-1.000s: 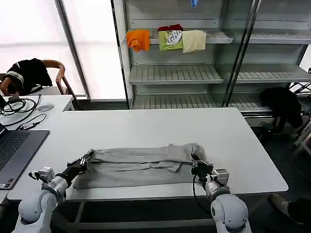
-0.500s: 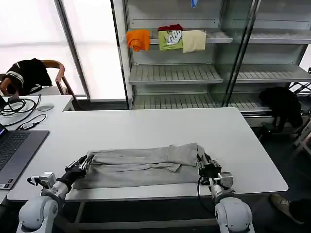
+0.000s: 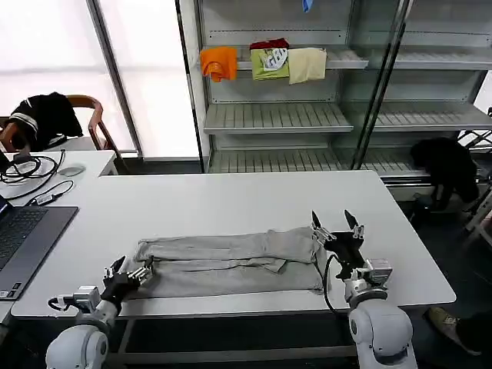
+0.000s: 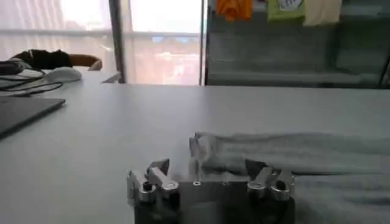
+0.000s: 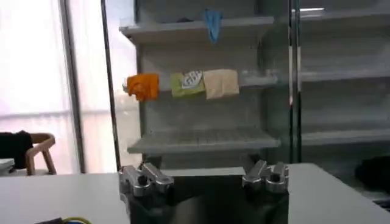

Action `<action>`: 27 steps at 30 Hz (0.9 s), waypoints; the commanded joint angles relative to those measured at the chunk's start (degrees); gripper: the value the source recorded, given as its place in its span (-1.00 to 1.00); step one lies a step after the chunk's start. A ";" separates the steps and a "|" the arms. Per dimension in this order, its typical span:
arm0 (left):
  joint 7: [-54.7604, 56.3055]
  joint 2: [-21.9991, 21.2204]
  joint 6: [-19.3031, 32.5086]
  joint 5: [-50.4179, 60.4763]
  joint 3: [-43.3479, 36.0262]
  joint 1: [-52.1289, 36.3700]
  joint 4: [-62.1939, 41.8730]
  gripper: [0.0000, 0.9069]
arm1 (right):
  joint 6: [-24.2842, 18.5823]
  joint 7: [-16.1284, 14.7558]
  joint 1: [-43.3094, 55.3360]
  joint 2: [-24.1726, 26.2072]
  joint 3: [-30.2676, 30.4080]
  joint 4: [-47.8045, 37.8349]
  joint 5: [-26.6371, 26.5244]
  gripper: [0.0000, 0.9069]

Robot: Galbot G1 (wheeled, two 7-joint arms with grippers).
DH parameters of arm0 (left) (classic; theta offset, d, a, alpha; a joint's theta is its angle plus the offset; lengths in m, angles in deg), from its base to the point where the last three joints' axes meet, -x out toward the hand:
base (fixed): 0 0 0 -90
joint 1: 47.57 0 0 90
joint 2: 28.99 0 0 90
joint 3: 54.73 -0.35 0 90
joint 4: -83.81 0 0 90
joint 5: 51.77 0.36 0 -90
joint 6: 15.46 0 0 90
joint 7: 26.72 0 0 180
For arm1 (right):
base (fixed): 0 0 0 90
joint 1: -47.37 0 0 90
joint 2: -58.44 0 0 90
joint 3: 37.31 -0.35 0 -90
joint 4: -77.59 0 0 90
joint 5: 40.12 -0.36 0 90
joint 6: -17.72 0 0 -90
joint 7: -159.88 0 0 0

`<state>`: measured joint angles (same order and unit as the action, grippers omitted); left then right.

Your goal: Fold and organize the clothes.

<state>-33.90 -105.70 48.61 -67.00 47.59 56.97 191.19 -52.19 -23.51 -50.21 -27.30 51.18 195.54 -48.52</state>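
Observation:
One light grey shirt of the clothes (image 3: pixel 231 261) lies on the white table (image 3: pixel 231 196), folded lengthwise into a long band along the front edge. My left gripper (image 3: pixel 131 269) sits low at the band's left end, open, just off the cloth. In the left wrist view the left gripper (image 4: pixel 208 176) has the shirt (image 4: pixel 292 155) right ahead, with nothing between the fingers. My right gripper (image 3: pixel 332 224) stands raised at the band's right end, fingers spread and pointing forward, holding nothing. The right gripper (image 5: pixel 205 173) faces the shelves in its own wrist view.
A laptop (image 3: pixel 23 238) and cables (image 3: pixel 31 173) lie on the table's left side. A chair with a black garment (image 3: pixel 46 115) stands behind them. The shelf unit (image 3: pixel 277 115) beyond holds orange (image 3: pixel 219 61), green (image 3: pixel 270 63) and cream (image 3: pixel 307 64) garments. Another black garment (image 3: pixel 446 165) hangs at right.
Both grippers have let go of the shirt's ends and opened. The left one drew back toward the front edge; the right one rose and tipped its fingers up to about level.

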 commanded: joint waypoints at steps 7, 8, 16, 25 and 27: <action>2.64 -2.26 -1.93 0.28 -1.06 -0.54 0.01 -0.98 | -1.71 0.13 0.54 0.26 -0.37 -0.16 -1.58 1.00; 2.50 -2.33 -2.31 -0.31 -1.06 -0.56 0.00 -0.98 | -1.70 0.10 0.52 0.35 -0.42 -0.20 -1.58 1.00; 2.11 -2.77 -3.09 -2.71 -1.15 -1.33 -0.81 -1.00 | -1.64 0.13 0.35 0.74 -0.58 -0.41 -1.59 1.00; 2.67 -2.62 0.13 -3.35 -0.04 -2.05 -0.51 -1.00 | -1.47 0.46 0.27 1.02 -0.75 -0.75 -1.69 1.00; 1.20 -1.40 0.96 1.52 1.20 -1.59 0.10 -1.00 | -1.47 0.44 0.27 1.09 -0.84 -0.89 -1.77 1.00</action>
<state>-31.80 -108.08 47.80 -69.32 47.34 55.30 190.73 -53.49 -23.17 -50.04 -26.14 50.32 194.56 -50.18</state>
